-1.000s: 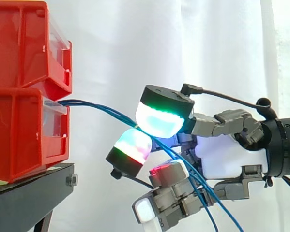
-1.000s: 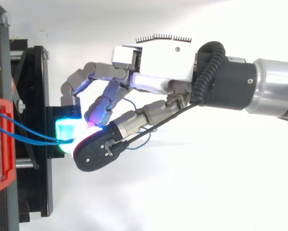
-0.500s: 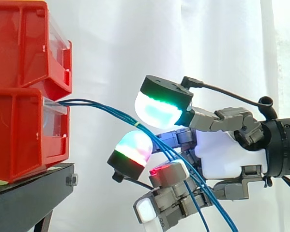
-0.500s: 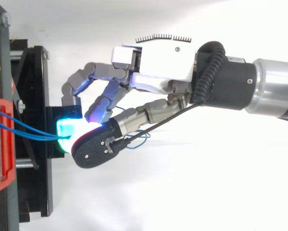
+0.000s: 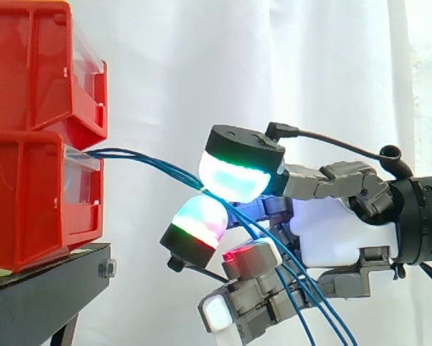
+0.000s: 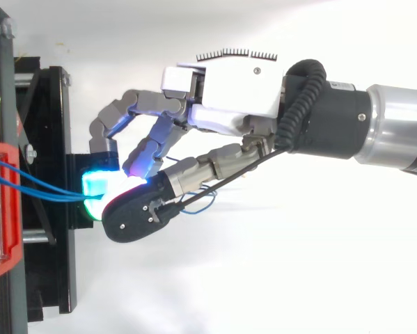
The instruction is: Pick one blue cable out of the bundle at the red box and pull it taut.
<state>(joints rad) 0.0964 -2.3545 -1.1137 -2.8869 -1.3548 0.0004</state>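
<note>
Between fingers (image 5: 234, 179), apparently: blue cables (image 5: 158, 164)

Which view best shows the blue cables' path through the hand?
Side view: the blue cables leave the lower red bin and are pinched between the hand's pads. Top view: cables reach the fingertips, pinch hidden.

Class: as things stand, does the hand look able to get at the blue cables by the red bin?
Likely yes: the hand seems to pinch the blue cables between two pads.

Red bins (image 5: 28, 194), blue cables (image 5: 129, 153), black stand (image 5: 42, 292), white curtain (image 5: 201, 65), fingertips (image 5: 234, 180) glowing green, cyan and pink.
</note>
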